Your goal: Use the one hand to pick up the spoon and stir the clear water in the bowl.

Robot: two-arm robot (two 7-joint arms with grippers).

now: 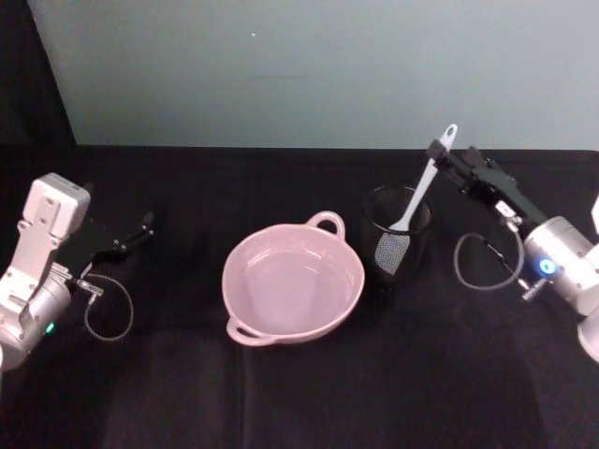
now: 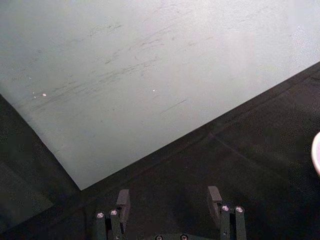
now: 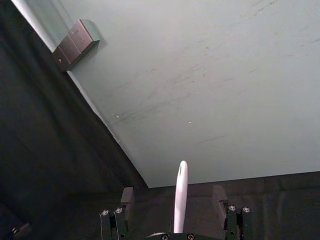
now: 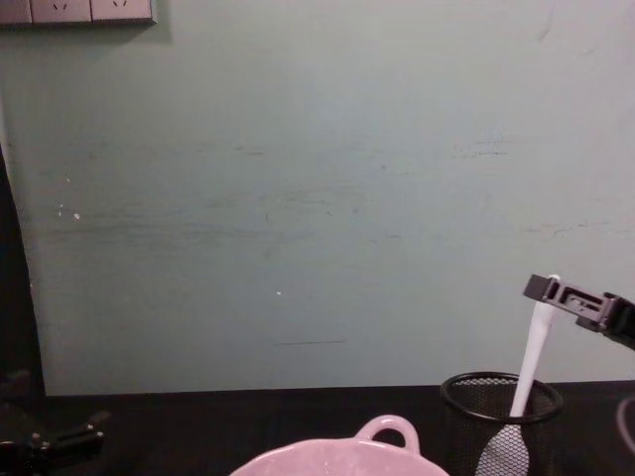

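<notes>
Pale pink glossy bowl (image 1: 293, 285) with loop handle sits nearest, centre of the black-draped worktop (image 1: 281, 402), water clear and undisturbed. White plastic spoon (image 1: 416, 198) stands blade-down in the black wire-mesh cup (image 1: 397, 245) just right of the bowl.

Right black blocky gripper (image 1: 442, 153) at the handle top, jaws wide, handle between them (no squeeze yet, by my reading). All 3 steps left: grip, lift, stir.

Left gripper (image 1: 140, 227) parked far left, jaws wide.

Contact with the handle hard to judge; chest view crops the bowl.
</notes>
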